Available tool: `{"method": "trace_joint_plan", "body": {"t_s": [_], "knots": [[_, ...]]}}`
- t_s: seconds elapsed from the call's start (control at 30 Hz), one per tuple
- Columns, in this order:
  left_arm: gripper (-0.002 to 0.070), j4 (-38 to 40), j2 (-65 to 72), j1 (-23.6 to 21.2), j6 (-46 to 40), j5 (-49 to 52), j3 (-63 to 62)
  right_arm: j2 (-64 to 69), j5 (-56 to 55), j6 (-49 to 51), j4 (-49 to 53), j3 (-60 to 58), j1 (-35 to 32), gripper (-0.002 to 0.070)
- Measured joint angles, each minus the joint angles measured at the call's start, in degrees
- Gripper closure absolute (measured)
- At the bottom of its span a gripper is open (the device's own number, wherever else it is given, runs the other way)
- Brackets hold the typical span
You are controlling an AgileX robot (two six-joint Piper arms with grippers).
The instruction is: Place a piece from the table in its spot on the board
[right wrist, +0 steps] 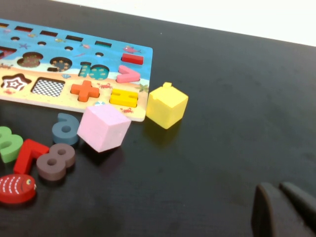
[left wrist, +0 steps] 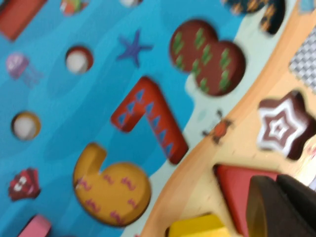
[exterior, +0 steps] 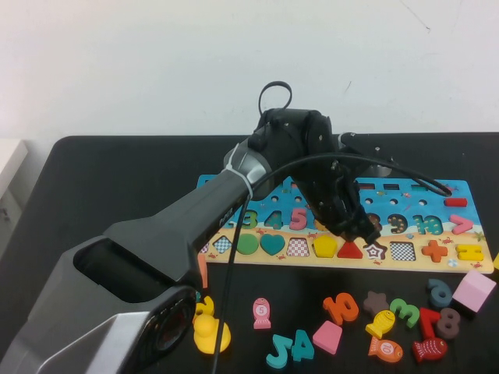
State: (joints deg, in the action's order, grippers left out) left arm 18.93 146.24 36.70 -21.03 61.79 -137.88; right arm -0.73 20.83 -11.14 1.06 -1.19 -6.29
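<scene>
Left gripper (exterior: 366, 231) hangs low over the board (exterior: 437, 269), above the shape row, near the red triangle (exterior: 350, 250) and the star-shaped recess (exterior: 375, 252). Left wrist view: the dark fingertips (left wrist: 276, 207) lie together with no gap visible and nothing seen between them; the blur makes this likely closed rather than certain. Beyond the fingertips in that view: triangle (left wrist: 237, 190), star recess (left wrist: 284, 129), empty recesses for 6 (left wrist: 111, 190), 7 (left wrist: 148, 118) and 8 (left wrist: 207, 57).

Right gripper (right wrist: 284, 210) is not seen in the high view. Its own camera shows the fingertips close together over bare black table (right wrist: 222, 98), holding nothing, well apart from the board's end.

Loose pieces lie on the table on the robot's side of the left gripper: orange 10 (exterior: 341, 307), brown star (exterior: 376, 301), green 3 (exterior: 405, 312), red 7 (exterior: 428, 320), brown 8 (exterior: 448, 322), pink cube (exterior: 473, 291). From the right gripper, the pink cube (right wrist: 103, 127) and a yellow cube (right wrist: 167, 104) sit towards the board's end, the yellow one just beside its corner.
</scene>
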Motion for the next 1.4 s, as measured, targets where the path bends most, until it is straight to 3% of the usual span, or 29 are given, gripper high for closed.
{"method": "trace_joint_plan", "body": {"t_s": [1.13,1.4], "knots": [[0.0675,-6.4,1.3,0.0,0.5,1.7,-0.6,0.0,0.0,0.1,0.0,0.0,0.0,0.0658],[0.0675,-9.3,1.3,0.0,0.5,4.7,-9.7,0.0,0.0,0.1,0.0,0.0,0.0,0.0658]]}}
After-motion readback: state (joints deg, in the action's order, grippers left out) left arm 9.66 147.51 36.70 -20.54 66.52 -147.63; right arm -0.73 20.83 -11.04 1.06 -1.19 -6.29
